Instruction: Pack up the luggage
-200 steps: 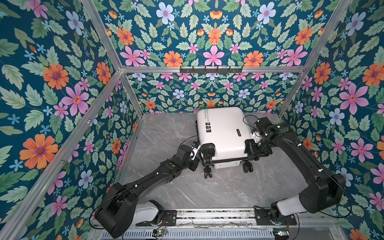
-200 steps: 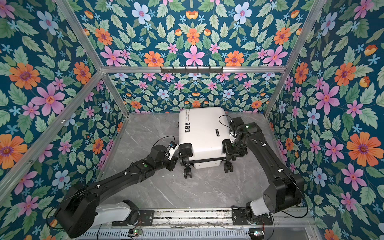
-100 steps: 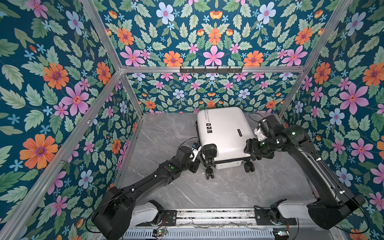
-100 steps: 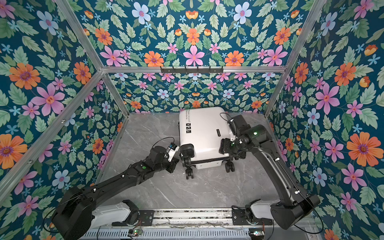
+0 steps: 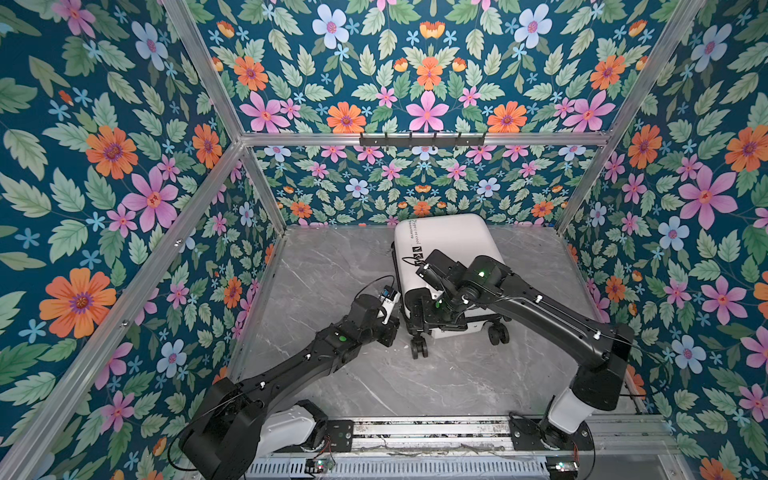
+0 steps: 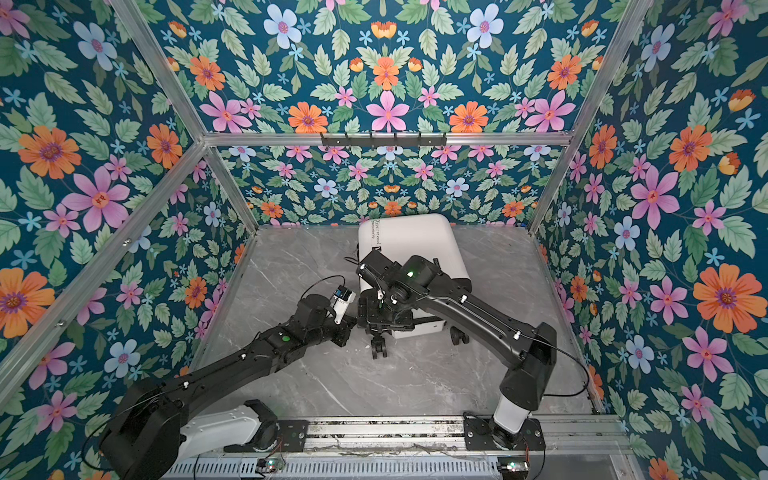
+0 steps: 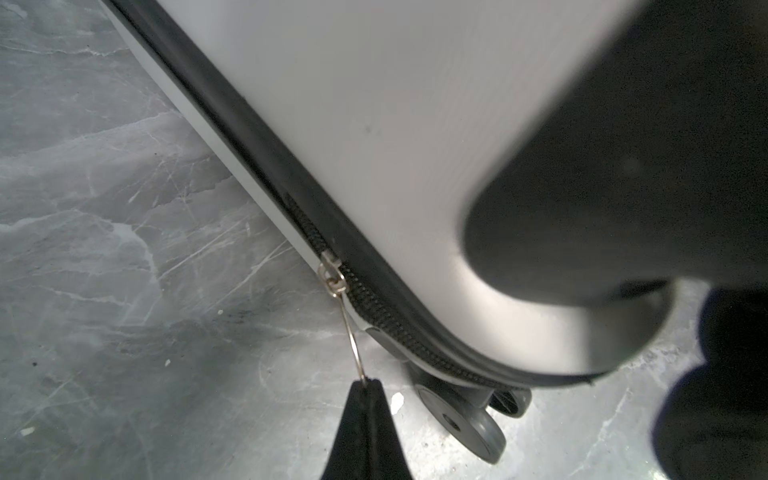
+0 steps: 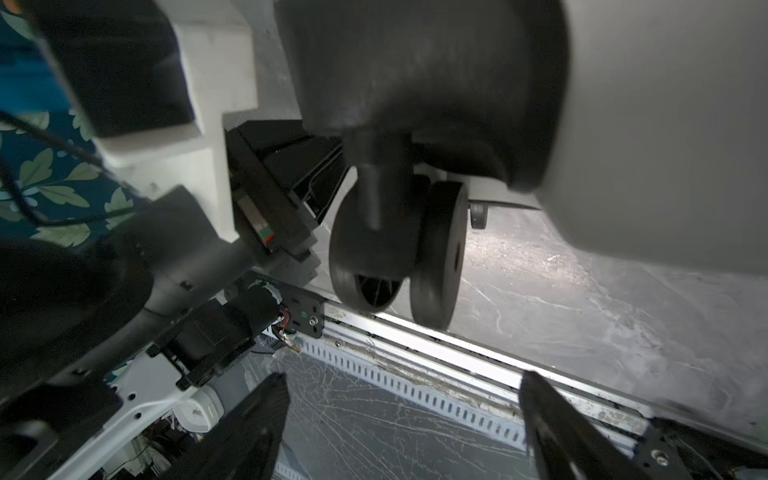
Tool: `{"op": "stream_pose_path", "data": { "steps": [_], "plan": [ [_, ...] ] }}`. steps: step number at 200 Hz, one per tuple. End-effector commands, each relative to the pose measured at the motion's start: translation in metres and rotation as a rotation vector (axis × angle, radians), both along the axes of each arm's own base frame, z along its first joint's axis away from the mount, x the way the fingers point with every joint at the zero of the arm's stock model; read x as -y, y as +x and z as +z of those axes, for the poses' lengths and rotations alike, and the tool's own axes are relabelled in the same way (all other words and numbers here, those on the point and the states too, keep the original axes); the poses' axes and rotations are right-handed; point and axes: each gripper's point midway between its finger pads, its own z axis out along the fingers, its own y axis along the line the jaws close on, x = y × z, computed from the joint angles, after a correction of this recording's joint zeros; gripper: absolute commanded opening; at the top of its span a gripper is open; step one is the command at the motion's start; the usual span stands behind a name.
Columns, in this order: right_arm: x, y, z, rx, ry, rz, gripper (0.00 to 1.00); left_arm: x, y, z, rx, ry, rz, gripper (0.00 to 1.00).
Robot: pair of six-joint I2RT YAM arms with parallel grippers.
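Matte black, boxy links along left arm (image 5: 299, 365) and right arm (image 5: 540, 307); white housings (image 5: 286, 428) toward six o'clock; green lights (image 5: 343, 338); thin black cables (image 8: 50, 139); tiny white screws (image 5: 262, 384); tapered black fingers on right gripper (image 8: 402, 376).

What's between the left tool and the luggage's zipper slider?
A thin wire pull spans the gap, from the slider on the luggage to the left tool, whose tips pinch its end. The left wrist view shows it.
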Motion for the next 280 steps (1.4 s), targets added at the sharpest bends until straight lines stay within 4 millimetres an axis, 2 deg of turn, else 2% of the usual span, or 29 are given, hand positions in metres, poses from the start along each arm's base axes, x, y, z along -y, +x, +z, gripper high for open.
{"op": "stream_pose_path", "data": {
  "steps": [1, 36, 67, 106, 124, 161, 200, 226, 233, 255, 280],
  "plan": [
    [-0.003, 0.008, -0.008, 0.012, -0.034, -0.010, 0.89, 0.006, 0.003, 0.009, 0.026, -0.039, -0.012, 0.00],
    [-0.010, 0.016, -0.024, 0.011, -0.059, -0.015, 0.88, 0.008, 0.003, 0.009, 0.029, -0.045, -0.014, 0.00],
    [-0.014, 0.023, -0.032, 0.016, -0.070, -0.039, 0.74, 0.007, 0.002, 0.010, 0.031, -0.057, -0.013, 0.00],
    [-0.017, 0.032, -0.040, 0.032, -0.087, -0.057, 0.67, 0.006, 0.000, 0.013, 0.036, -0.066, -0.016, 0.00],
    [-0.017, 0.036, -0.041, 0.039, -0.094, -0.069, 0.57, 0.007, 0.000, 0.014, 0.037, -0.069, -0.018, 0.00],
    [-0.018, 0.040, -0.038, 0.046, -0.078, -0.088, 0.28, 0.009, 0.004, 0.015, 0.044, -0.067, -0.017, 0.00],
    [-0.018, 0.038, -0.040, 0.036, -0.080, -0.089, 0.16, 0.006, 0.010, 0.015, 0.057, -0.054, 0.021, 0.00],
    [-0.015, 0.038, -0.039, 0.040, -0.084, -0.094, 0.14, 0.001, 0.013, 0.008, 0.050, -0.033, 0.051, 0.28],
    [-0.016, 0.038, -0.039, 0.039, -0.086, -0.091, 0.14, -0.001, 0.014, 0.005, 0.047, -0.027, 0.061, 0.33],
    [-0.014, 0.037, -0.037, 0.040, -0.085, -0.091, 0.13, -0.003, 0.015, 0.000, 0.054, -0.028, 0.073, 0.41],
    [-0.009, 0.036, -0.033, 0.046, -0.093, -0.093, 0.10, -0.005, 0.016, -0.006, 0.059, -0.018, 0.083, 0.44]
  ]
}}
